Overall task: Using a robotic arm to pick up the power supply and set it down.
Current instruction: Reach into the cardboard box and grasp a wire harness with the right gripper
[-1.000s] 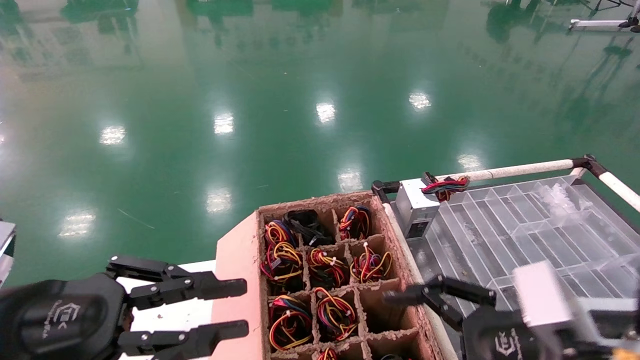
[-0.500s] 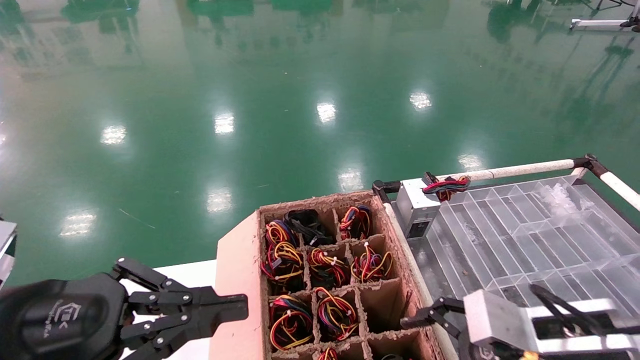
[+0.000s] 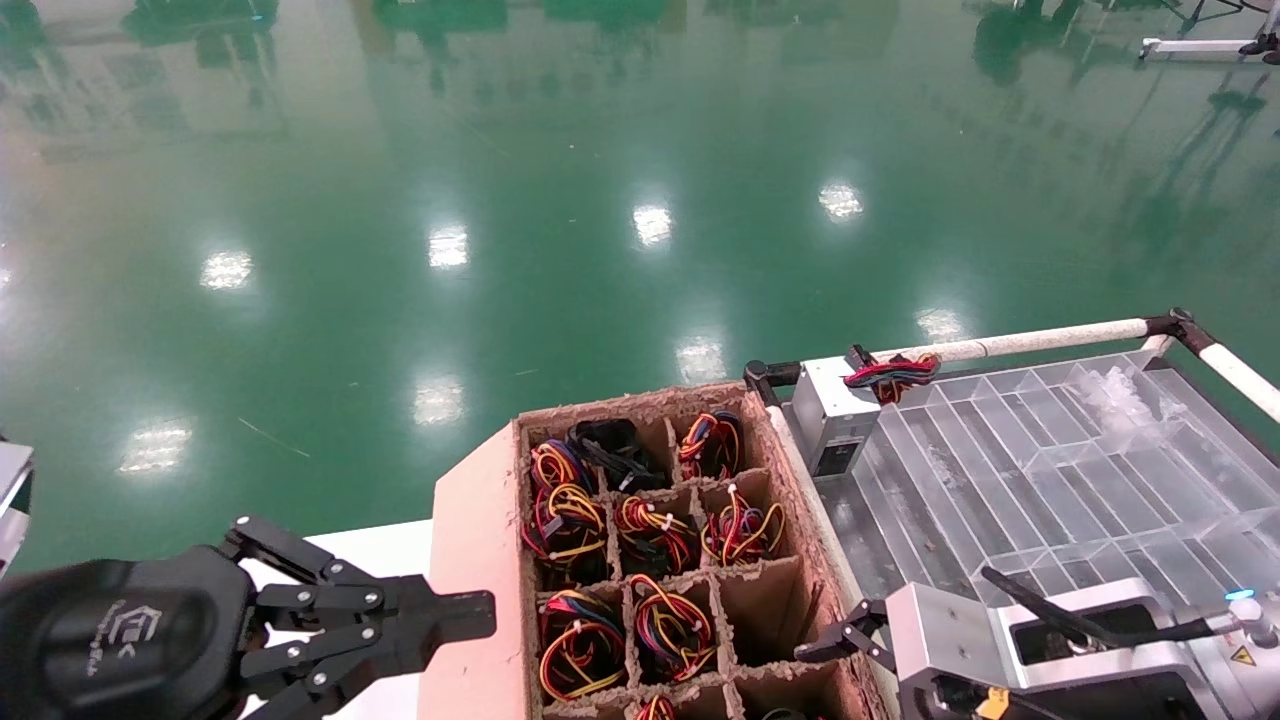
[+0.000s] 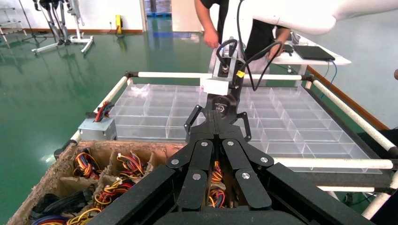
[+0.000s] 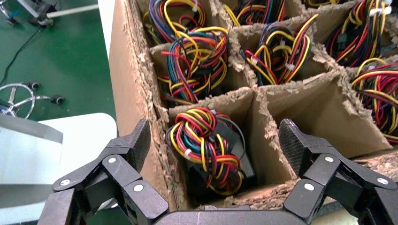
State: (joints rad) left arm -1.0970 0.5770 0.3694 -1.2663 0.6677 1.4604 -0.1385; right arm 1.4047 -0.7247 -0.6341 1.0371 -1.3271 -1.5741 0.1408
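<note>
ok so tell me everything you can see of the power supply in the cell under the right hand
Only the top of the power supply shows: a tied loop of yellow, red, black and blue-green wires with small white ties, over a black connector. Its metal body is partly hidden. It sits deep in a ragged cardboard cell, its wires against the cell walls. The right hand hangs open above it, one finger on each side, not touching. The left hand sits shut beside the box.
</note>
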